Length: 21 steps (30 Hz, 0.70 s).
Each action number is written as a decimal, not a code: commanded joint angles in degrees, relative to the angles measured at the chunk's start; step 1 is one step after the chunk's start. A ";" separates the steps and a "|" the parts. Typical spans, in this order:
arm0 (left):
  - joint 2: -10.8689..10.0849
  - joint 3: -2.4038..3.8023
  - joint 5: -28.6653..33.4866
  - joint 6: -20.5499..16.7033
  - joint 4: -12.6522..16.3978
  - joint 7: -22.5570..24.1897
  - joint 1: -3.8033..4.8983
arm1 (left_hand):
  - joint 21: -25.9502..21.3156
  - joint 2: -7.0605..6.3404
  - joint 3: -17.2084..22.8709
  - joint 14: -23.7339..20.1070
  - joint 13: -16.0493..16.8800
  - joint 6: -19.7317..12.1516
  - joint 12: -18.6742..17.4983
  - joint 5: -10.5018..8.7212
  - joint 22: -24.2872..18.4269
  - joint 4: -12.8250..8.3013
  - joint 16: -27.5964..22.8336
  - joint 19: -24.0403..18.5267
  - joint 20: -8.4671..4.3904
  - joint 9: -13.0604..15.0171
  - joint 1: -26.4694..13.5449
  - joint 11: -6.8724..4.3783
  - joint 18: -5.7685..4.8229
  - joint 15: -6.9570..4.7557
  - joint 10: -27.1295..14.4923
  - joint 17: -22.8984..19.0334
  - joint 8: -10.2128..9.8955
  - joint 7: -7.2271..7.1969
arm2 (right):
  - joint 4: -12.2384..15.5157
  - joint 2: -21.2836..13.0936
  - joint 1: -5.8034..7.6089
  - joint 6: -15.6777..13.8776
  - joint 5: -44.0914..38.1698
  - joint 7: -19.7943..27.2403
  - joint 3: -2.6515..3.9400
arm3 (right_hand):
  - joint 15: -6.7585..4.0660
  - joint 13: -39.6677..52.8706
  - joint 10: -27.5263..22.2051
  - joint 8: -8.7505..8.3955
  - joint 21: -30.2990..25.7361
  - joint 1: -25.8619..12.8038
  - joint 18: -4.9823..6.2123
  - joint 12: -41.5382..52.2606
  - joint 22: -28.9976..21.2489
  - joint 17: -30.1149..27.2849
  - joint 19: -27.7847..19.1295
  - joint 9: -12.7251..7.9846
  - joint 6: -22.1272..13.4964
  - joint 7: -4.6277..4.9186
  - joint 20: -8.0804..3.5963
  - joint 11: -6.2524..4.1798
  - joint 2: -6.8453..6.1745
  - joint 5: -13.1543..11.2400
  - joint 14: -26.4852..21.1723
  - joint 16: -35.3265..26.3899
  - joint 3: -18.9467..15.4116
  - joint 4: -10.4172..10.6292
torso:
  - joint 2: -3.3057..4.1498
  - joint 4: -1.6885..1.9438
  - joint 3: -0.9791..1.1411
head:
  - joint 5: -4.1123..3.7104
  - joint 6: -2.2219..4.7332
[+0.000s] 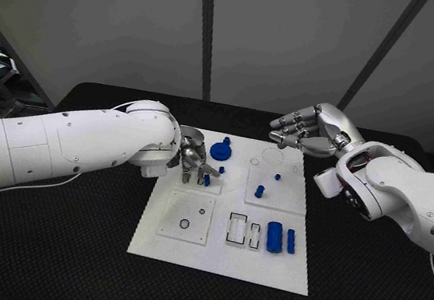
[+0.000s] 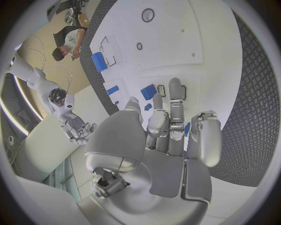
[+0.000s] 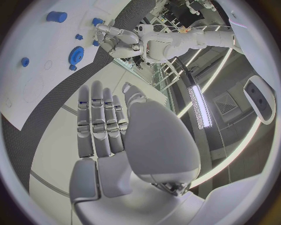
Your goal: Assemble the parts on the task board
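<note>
White task board [image 1: 221, 257] flat at the middle of the black counter [image 1: 375, 288], blue gear [image 1: 221, 151] and small blue parts [image 1: 258, 191] on its far half. Left hand [image 1: 194, 163] low over the board's far-left part, fingers curled down among blue pegs, grip impossible to tell. Right hand [image 1: 303, 127] raised above the far edge, fingers straight and apart, holding nothing.

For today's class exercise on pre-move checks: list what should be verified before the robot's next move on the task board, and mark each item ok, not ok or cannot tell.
1. Left hand over the task board, at the small blue parts: ok.
2. Left hand holding a part: cannot tell; its fingers hide the spot.
3. Right hand free, fingers apart, holding nothing: ok.
4. Blue gear lying on the board, clear of both hands: ok.
5. Blue cylinder lying on the board's near part, untouched: ok.
</note>
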 commanded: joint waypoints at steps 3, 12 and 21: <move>0.31 0.00 -0.45 1.40 -0.28 -0.40 0.11 | -0.08 0.57 -0.34 0.33 0.02 -0.55 0.20 -0.05 0.48 -0.21 -0.28 0.17 -0.18 0.36 0.60 -0.11 -0.88 -0.08 -0.20 0.15 0.39 -0.06 | -0.04 0.14 0.11 -0.35 -0.17 -0.04 0.05 | 0.37 -0.12 -0.29 -0.13 -0.38 -0.76 0.08 -0.29 -0.09 -0.09 0.11 -0.07 -0.42 0.17 0.09 0.32 0.03 0.25 -0.06 -0.26 -0.43 -0.03 | -0.02 0.00 -0.01 | -0.03 -0.17; 0.83 -0.01 -0.45 2.57 -1.12 -0.46 0.13 | -0.09 1.02 -0.25 0.36 -0.03 -0.76 0.18 0.02 0.49 -0.39 -0.40 0.15 -0.20 0.85 1.35 -0.13 -0.88 -0.09 -0.34 0.29 0.61 -0.08 | -0.06 0.20 0.11 -0.26 -0.17 -0.17 0.05 | 0.39 -0.14 -0.35 -0.12 -0.44 -0.76 0.08 -0.30 -0.12 -0.09 0.09 -0.07 -0.46 0.19 0.11 0.34 0.07 0.32 -0.10 -0.32 -0.43 -0.05 | 0.00 -0.03 0.01 | -0.03 -0.38; 1.14 -0.02 -0.40 3.24 -1.40 -0.46 0.15 | -0.10 1.31 -0.12 0.41 0.01 -0.94 0.22 0.06 0.52 -0.75 -0.52 0.14 -0.21 1.32 2.30 -0.16 -0.87 -0.11 -0.38 0.43 0.79 -0.11 | -0.09 0.27 0.11 -0.04 -0.17 -0.42 0.05 | 0.49 -0.20 -0.54 -0.14 -0.63 -0.86 0.06 -0.33 -0.21 -0.12 -0.01 -0.07 -0.62 0.27 0.18 0.43 0.16 0.44 -0.25 -0.53 -0.48 -0.04 | 0.03 -0.01 0.00 | -0.07 -0.53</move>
